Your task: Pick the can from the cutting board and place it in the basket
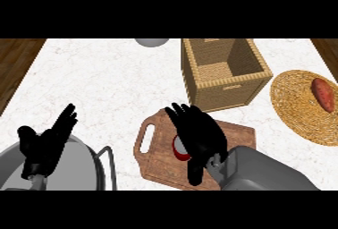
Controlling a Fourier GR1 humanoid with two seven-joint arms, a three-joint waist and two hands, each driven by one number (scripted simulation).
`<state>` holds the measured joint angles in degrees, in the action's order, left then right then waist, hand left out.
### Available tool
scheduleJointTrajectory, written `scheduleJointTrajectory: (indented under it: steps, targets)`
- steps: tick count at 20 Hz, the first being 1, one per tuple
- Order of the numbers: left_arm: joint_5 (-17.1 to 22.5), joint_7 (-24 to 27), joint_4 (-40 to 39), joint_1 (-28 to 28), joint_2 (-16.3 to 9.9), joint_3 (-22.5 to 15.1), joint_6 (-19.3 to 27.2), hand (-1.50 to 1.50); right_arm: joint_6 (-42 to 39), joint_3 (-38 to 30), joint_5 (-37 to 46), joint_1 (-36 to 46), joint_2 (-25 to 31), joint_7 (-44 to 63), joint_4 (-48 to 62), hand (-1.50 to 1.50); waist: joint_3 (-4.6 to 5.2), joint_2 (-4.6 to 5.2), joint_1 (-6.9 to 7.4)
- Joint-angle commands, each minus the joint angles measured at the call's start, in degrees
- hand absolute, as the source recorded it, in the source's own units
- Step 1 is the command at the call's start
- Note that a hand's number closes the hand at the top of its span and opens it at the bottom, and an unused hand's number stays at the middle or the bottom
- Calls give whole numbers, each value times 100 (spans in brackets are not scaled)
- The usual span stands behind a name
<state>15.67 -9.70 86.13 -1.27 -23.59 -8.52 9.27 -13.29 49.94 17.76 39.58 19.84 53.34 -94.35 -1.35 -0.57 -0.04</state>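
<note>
The right hand [196,134], fingers straight and spread, hovers directly over the can [179,149] on the cutting board [157,156]; the basket [224,74] lies just beyond, farther.

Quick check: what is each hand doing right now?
Left hand: open, fingers straight, holding nothing, over the pot.
Right hand: open above the can on the cutting board, not gripping it.

Right robot hand [198,132] over can [179,149], cutting board [158,156]; basket [228,91] beyond
</note>
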Motion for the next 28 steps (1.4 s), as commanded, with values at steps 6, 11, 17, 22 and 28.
scheduleJointTrajectory:
  steps: [6,11,17,22,28]
  targets:
    - [-126,-286,-559,-581,334,-381,8,0,-52,230,300,-102,-340,-81,907,-150,140,113,104]
    - [-112,-366,-582,-504,308,-219,15,0,-4,194,372,-239,-457,-66,852,-150,138,84,44]
    - [-61,-279,-469,-782,186,-141,-216,0,139,280,609,-458,-430,-366,993,-150,138,73,67]
    - [-192,-196,-705,-563,369,-142,-107,0,158,384,793,-492,-645,-359,1210,-150,142,85,23]
    - [-342,-384,-609,-506,471,-287,-36,0,88,577,1214,-315,-343,-872,1139,150,137,80,7]
